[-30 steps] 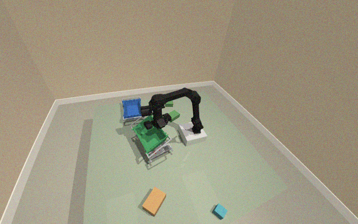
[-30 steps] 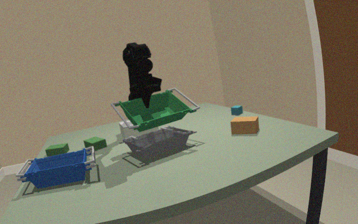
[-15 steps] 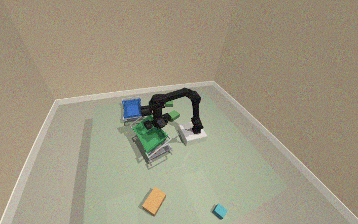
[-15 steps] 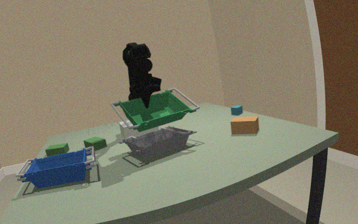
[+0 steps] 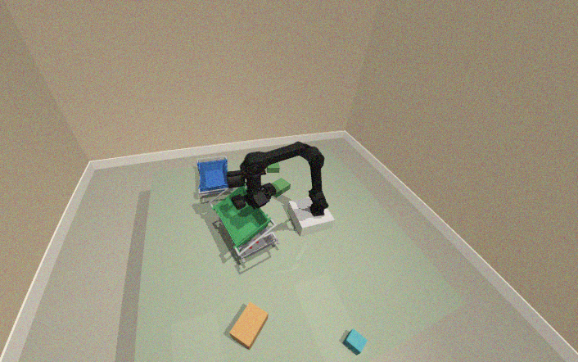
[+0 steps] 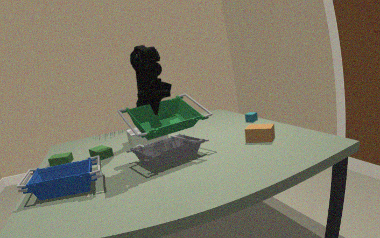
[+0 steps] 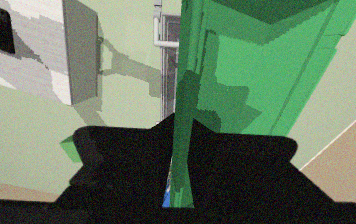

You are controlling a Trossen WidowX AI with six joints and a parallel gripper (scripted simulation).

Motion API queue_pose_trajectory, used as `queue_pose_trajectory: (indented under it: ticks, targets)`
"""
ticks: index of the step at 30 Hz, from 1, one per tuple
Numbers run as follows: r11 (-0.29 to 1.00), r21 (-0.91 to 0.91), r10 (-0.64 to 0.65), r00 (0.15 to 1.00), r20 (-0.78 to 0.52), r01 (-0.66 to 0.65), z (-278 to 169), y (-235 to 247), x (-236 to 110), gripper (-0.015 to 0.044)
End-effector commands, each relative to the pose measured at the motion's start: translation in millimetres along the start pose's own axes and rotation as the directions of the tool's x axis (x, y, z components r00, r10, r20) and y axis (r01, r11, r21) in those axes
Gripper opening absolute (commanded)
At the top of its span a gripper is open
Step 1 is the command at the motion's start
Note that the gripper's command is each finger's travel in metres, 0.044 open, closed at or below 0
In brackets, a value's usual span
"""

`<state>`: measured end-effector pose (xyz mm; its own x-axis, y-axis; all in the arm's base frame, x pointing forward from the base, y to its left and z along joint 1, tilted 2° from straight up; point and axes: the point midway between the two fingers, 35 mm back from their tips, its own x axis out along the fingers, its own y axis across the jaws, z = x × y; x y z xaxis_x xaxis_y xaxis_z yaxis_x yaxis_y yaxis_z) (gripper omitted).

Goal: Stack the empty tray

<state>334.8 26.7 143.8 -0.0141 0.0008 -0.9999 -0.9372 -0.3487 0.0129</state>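
Observation:
My gripper [image 5: 238,202] [image 6: 155,110] [image 7: 179,117] is shut on the side wall of the empty green tray [image 5: 245,225] [image 6: 170,117] [image 7: 250,75] and holds it in the air. The green tray's own wire bars [image 6: 196,103] stick out past its ends. The grey loaded tray [image 5: 257,246] [image 6: 168,151] [image 7: 168,65] stands on the table right under it, with a clear gap between the two. Small red blocks show inside the grey tray in the top view. The green tray covers most of the grey tray there, so I cannot tell how its bars lie.
A blue tray [image 5: 211,174] [image 6: 61,177] stands behind and to the left. Two green blocks [image 6: 60,158] [image 6: 100,151] lie near it. The arm's white base [image 5: 304,221] is beside the trays. An orange block [image 5: 248,323] [image 6: 259,133] and a cyan cube [image 5: 355,341] [image 6: 251,117] lie towards the front.

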Motion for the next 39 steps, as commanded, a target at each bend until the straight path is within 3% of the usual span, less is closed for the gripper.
queue_pose_trajectory:
  ticks: [1,39]
  targets:
    - [1.0,-0.002,-0.011,1.0,-0.001,0.011,0,-1,3,0.0]
    - [1.0,-0.002,-0.01,1.0,-0.001,0.01,0,4,52,0.0]
